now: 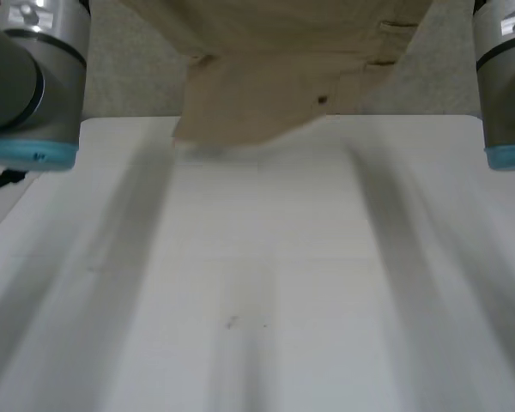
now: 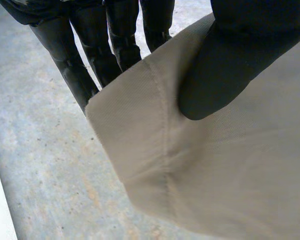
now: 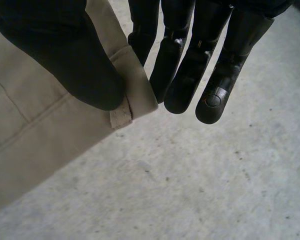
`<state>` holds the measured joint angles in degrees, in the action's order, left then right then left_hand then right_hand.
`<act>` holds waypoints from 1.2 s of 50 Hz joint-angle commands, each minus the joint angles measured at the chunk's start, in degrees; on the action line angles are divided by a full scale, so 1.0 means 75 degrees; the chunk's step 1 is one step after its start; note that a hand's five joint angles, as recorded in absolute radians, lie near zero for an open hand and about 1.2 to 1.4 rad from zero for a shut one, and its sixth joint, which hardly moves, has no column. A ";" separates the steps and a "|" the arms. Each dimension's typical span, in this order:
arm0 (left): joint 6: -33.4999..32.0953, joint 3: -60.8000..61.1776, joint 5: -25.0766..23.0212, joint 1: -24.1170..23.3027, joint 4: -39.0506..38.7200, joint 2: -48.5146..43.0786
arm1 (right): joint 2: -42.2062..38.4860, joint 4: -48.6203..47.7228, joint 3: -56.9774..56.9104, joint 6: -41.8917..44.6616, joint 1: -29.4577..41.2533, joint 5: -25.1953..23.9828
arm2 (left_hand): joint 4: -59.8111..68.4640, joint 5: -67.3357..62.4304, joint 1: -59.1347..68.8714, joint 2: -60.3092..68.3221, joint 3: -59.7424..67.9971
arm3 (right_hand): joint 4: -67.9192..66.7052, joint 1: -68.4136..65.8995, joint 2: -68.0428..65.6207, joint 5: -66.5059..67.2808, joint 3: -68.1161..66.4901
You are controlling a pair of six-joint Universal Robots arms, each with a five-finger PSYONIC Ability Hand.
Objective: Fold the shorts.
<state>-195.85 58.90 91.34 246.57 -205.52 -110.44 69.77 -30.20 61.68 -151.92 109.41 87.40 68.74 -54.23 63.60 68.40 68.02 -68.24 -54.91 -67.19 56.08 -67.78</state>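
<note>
1. There is one pair of shorts (image 1: 275, 77). It is tan, made of soft woven cloth, and it hangs at the top middle of the head view. Its low end reaches the far edge of the desk. I cannot tell if it touches the desk.
2. There is one desk (image 1: 257, 283). It is white, flat and smooth, and it takes up the lower part of the head view.
3. There are two arms. The left arm (image 1: 30, 86) is at the upper left and the right arm (image 1: 506, 86) is at the upper right. Both are round grey metal with light-blue caps.
4. The left hand (image 2: 225, 75) is black. Its thumb presses a corner of the shorts against its fingers (image 2: 90, 45), so it pinches the cloth. A sewn seam (image 2: 162, 130) runs down the cloth beside the thumb.
5. The right hand (image 3: 65, 55) is black too. Its thumb pinches another corner of the shorts, just by a small belt loop (image 3: 121, 117). Its fingers (image 3: 185, 75) are long and straight, right beside that corner.
6. Under both hands is a grey floor (image 3: 190, 190), rough and speckled.
</note>
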 commanded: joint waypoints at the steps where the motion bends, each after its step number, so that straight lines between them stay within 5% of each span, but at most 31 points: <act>1: 0.0005 0.2937 -0.0073 -0.0099 0.0156 0.0862 | 0.0272 0.1471 0.1254 -0.0017 0.0061 -0.0215 | 0.1502 -0.2103 0.2187 0.1547 0.1598 | -0.1568 -0.3345 -0.1708 0.1856 -0.1629; 10: -0.0007 0.5983 -0.0002 -0.0239 0.0180 0.0745 | 0.0109 0.3192 0.3081 -0.0017 -0.0068 -0.0626 | 0.1502 -0.2103 0.2187 0.1547 0.1598 | -0.1568 -0.3345 -0.1708 0.1856 -0.1629; 16: 0.0016 0.6654 0.0021 -0.0509 0.0413 0.0745 | -0.0127 0.3815 0.3774 -0.0005 -0.0057 -0.0649 | 0.0813 -0.1414 0.1498 0.0858 0.0909 | -0.1568 -0.3345 -0.1708 0.1856 -0.1629; 27: 0.0075 0.6374 -0.0084 -0.0462 0.2874 0.2256 | 0.0611 0.3594 0.5075 -0.0005 -0.0361 -0.0755 | -0.7262 0.6661 -0.6577 -0.7217 -0.7166 | -0.1568 -0.3345 -0.1708 0.1856 -0.1629; 36: 0.0180 0.5601 -0.0295 -0.0064 0.2922 0.2304 | 0.0764 0.3090 0.5744 -0.0005 -0.0443 -0.1001 | -0.6884 0.6283 -0.6199 -0.6839 -0.6788 | -0.1568 -0.3345 -0.1708 0.1856 -0.1629; 44: 0.1010 0.4946 -0.1185 0.0276 0.3015 0.0912 | 0.0764 0.2809 0.5744 0.0030 -0.0876 -0.1001 | -0.5696 0.5095 -0.5011 -0.5651 -0.5600 | -0.1568 -0.3345 -0.1708 0.1856 -0.1629; 60: 0.1481 0.3386 -0.1291 0.0499 0.4211 -0.1129 | 0.0741 0.2714 0.5896 0.0100 -0.0982 -0.1036 | -0.4507 0.3906 -0.3822 -0.4462 -0.4411 | -0.1568 -0.3345 -0.1708 0.1856 -0.1629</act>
<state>-184.47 86.63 81.59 250.19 -175.81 -115.67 75.38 -9.92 105.56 -151.21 101.69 79.63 29.17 -19.24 28.59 28.90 28.88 -68.24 -55.15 -67.19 56.30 -67.78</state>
